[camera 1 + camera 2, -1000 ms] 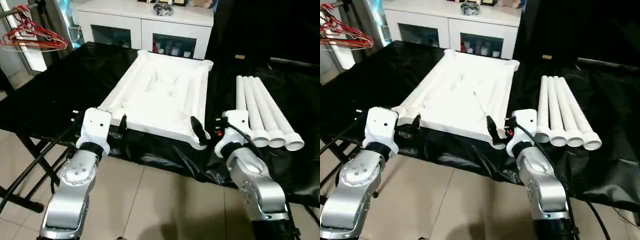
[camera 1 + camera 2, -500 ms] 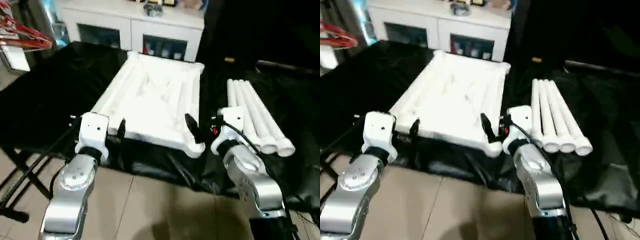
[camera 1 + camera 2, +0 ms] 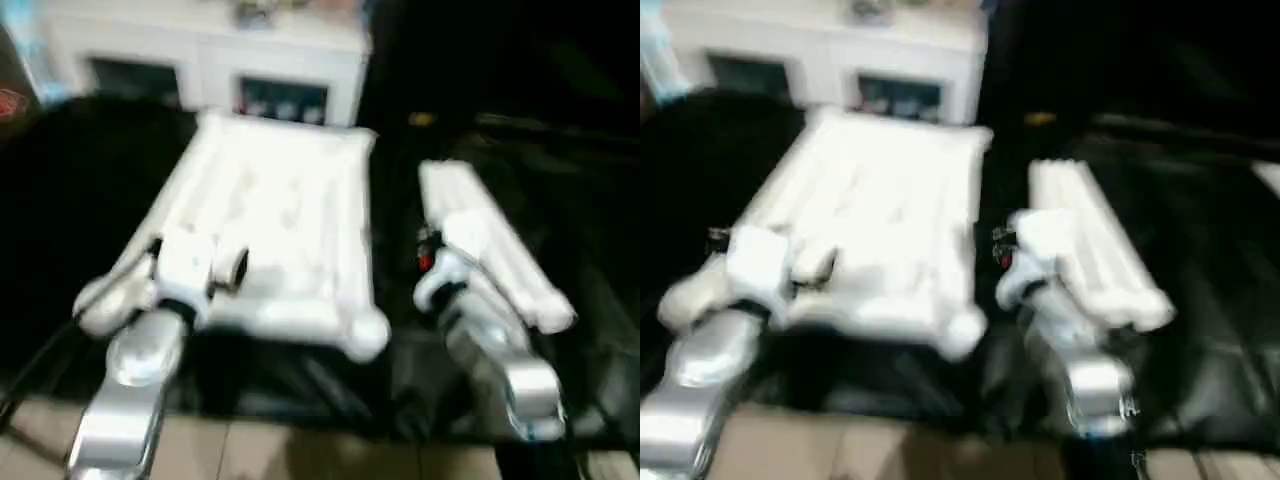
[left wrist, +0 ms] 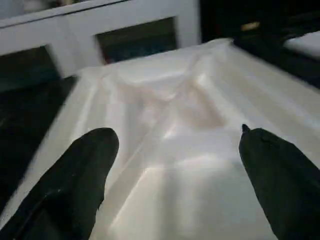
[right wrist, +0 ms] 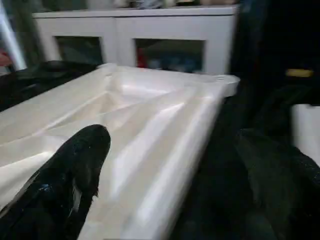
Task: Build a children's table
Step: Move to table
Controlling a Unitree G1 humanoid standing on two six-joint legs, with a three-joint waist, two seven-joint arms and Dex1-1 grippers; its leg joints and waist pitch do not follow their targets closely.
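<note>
- White plastic table panel (image 3: 285, 215) lies underside up on black cloth (image 3: 80, 180), centre-left of head views; ribs run lengthwise, rounded corner socket (image 3: 368, 335) at its near right corner.
- Four white tube legs (image 3: 490, 240) lie side by side on the cloth, right of centre, a dark strip of cloth betw. them and the panel; blurred, so individual tubes hard to separate.
- Left gripper (image 4: 175, 145): jaws wide apart, one black finger (image 4: 85, 165) at lower left of wrist frame, other at lower right, panel's ribbed face betw. them. Contact w/ panel: can't tell.
- Right gripper (image 5: 175, 165): jaws wide apart too; one finger (image 5: 75, 165) over the panel's ribbed side at lower left of wrist frame, other finger dark at lower right over cloth. Nothing gripped.
- Head views: left silver forearm (image 3: 130, 390) comes up from bottom left, its white wrist block at panel's near left corner; right forearm (image 3: 500, 360) from bottom right, wrist sitting betw. panel and legs.
- White cabinet (image 3: 210, 60) w/ glass doors across the top, behind the cloth.
</note>
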